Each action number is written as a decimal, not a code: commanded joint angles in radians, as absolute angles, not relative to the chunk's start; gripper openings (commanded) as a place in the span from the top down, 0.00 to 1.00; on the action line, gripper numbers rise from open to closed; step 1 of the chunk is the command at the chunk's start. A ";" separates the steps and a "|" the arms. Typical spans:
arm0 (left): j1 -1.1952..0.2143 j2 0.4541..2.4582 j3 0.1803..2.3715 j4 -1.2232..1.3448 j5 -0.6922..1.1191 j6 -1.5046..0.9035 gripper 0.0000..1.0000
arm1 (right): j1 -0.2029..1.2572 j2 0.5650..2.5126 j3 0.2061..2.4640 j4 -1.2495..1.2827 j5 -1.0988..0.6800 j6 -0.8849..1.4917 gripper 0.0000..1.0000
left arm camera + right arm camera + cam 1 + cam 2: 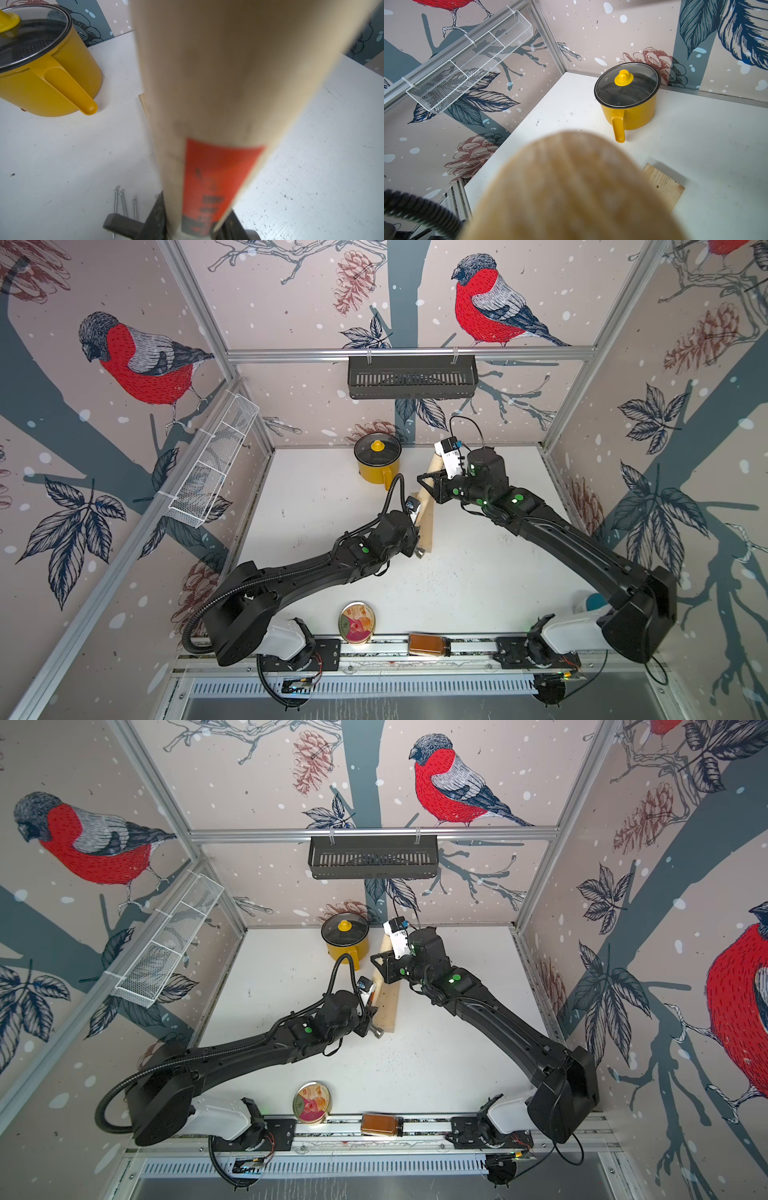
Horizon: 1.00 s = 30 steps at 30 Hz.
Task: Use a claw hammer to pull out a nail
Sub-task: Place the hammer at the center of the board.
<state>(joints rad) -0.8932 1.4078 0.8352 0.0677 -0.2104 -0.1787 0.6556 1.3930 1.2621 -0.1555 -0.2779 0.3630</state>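
The claw hammer [428,493] slants across the table's middle, its pale handle rising toward the back. Its grey head [420,554] is low, beside a wooden block [428,526]. My left gripper [413,539] is shut on the handle just above the head, its black fingers [158,214] pressed to both sides below the orange label [220,176]. My right gripper [433,485] is shut on the handle's upper part; the handle [571,187] hides its fingers in the right wrist view. Three nails [123,201] lie on the table by the dark head [120,225]. Whether the claw catches one is hidden.
A yellow pot [377,462] with a glass lid stands at the back, close to the handle's top. At the front edge are a round tin [356,622] and a brown jar [428,645]. A black basket [411,377] hangs on the back wall, a white wire basket [212,464] on the left wall.
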 commanded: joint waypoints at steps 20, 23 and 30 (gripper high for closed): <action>-0.882 1.389 0.846 0.071 -0.204 -0.203 1.00 | 0.650 1.392 1.279 -0.041 -0.397 0.419 0.74; -0.879 1.380 0.843 0.071 -0.203 -0.204 1.00 | 0.649 1.394 1.286 -0.043 -0.397 0.419 0.64; -0.873 1.361 0.835 0.069 -0.202 -0.211 1.00 | 0.646 1.403 1.302 -0.044 -0.399 0.420 0.54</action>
